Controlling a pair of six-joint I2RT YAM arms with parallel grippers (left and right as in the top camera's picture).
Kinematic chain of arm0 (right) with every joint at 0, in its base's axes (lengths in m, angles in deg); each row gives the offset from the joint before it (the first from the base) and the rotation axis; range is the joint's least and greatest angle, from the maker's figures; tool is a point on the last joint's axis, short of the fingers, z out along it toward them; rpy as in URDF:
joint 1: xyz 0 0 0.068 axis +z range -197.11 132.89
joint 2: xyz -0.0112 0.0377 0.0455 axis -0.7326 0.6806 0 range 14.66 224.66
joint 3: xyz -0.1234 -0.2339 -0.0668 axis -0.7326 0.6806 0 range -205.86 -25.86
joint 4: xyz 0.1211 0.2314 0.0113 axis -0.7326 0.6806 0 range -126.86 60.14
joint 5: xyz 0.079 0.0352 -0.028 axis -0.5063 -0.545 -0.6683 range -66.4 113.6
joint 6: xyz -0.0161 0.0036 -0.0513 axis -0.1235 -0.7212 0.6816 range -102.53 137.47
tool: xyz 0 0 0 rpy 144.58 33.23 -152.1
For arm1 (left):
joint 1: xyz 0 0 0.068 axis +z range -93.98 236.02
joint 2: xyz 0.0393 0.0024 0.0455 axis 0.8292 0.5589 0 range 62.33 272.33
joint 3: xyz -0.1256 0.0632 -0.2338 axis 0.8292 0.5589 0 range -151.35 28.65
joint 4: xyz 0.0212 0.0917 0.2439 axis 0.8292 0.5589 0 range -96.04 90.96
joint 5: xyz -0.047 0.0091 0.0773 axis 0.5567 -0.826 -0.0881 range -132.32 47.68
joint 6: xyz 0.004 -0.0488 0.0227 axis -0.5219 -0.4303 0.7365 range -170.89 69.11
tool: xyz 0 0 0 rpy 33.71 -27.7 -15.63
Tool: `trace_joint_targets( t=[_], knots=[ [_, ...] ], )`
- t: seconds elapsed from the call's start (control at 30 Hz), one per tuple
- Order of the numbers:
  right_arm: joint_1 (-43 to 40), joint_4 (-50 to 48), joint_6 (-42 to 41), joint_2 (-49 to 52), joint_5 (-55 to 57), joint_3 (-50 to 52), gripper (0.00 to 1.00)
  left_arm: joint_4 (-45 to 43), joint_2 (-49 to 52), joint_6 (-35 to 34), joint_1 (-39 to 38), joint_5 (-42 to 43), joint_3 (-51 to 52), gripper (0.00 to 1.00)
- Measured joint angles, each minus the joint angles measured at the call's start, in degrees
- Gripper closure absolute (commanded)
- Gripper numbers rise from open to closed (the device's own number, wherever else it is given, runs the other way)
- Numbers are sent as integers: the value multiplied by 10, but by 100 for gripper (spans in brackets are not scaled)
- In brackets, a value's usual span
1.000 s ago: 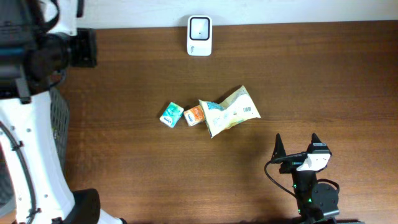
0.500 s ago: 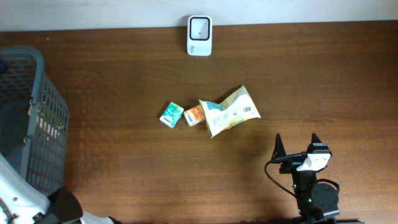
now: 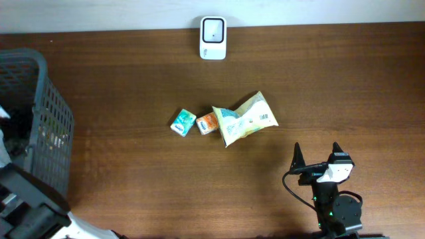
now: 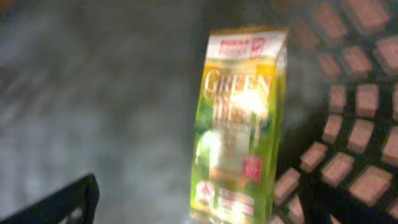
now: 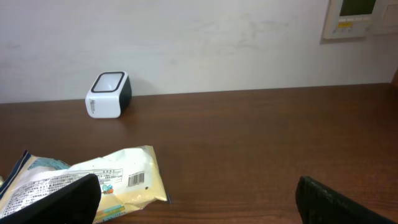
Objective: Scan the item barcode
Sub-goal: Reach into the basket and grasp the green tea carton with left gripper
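A brown wooden desk (image 3: 133,79) was seen from above. A white barcode scanner (image 3: 213,38) was stood at its far edge, against a pale wall. Three items were clustered near the middle of the desk: a small teal box (image 3: 182,123), a small orange box (image 3: 208,123) just beside it, and a yellow-and-white snack bag (image 3: 244,118) touching the orange box on the other side. A printed barcode (image 5: 136,179) was shown on the upward face of the bag.

The right claw (image 3: 317,149) was held released near the front edge of the desk, with its two fingers (image 3: 297,158) spread wide and nothing between them. The snack bag was placed ahead of this claw and to its left, clearly apart from it. In the right wrist view the bag was seen low on the left, just beyond the left fingertip, with the scanner far behind it.

A dark mesh basket (image 3: 40,86) was set at the left edge of the desk. The left claw (image 4: 202,193) was pointed down into it, fingers parted and gripping nothing. A green-and-yellow carton (image 4: 239,118) was seen lying inside the basket below that claw, blurred, beside the mesh wall.
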Motion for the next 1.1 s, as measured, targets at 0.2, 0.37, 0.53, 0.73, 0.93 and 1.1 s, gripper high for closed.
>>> trace_joint_targets(
  t=[0.2, 0.37, 0.53, 0.73, 0.93, 1.1],
  knots=[
    [0, 0, 0, 0, 0, 0, 1, -184, 11, 6, 7, 96, 128, 0],
    [0, 0, 0, 0, 0, 0, 1, -230, 43, 11, -9, 136, 128, 25],
    [0, 0, 0, 0, 0, 0, 1, -233, 52, 20, -14, 146, 127, 53],
    [0, 0, 0, 0, 0, 0, 1, -222, 45, 19, -16, 150, 129, 59],
    [0, 0, 0, 0, 0, 0, 1, -187, -118, 18, -26, 132, 148, 54],
    [0, 0, 0, 0, 0, 0, 1, -185, -284, 17, -26, 102, 147, 55]
  ],
)
